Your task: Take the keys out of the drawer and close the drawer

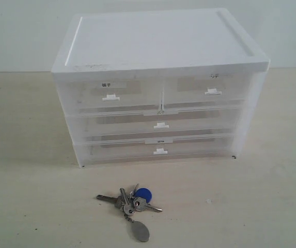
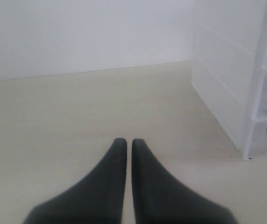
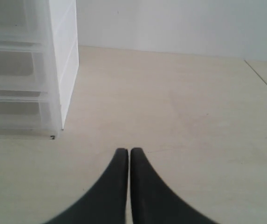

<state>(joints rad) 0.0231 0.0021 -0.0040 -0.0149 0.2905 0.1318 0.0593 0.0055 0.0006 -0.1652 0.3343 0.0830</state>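
- A pale wood-grain desk (image 1: 34, 206) runs back to a plain white wall (image 1: 24, 31) along the top of the exterior frame.
- A white cabinet (image 1: 163, 41) with translucent drawer fronts fills the centre of the frame.
- The drawer (image 1: 199, 98), at the upper right of the cabinet front, has a faint thin label. It sits flush with its neighbours, pushed fully in, its white tab handle (image 1: 213, 92) facing the camera.
- The bold-labelled drawer (image 1: 93, 98) at upper left and the two full-width drawers (image 1: 117, 124) beneath are also pushed in.
- The keys (image 1: 129, 201) lie on the desk at lower centre, in front of the cabinet and clear of it. The blue cap (image 1: 143, 195) points up and the grey oval tag (image 1: 141, 232) trails toward the bottom edge.
- The left jaws are clenched on nothing, black fingertips (image 2: 119, 145) parted by only a thin slit, over bare desk near a cabinet corner.
- The right jaws are likewise clenched and empty, fingertips (image 3: 120, 154) almost meeting, with the cabinet's other corner nearby.
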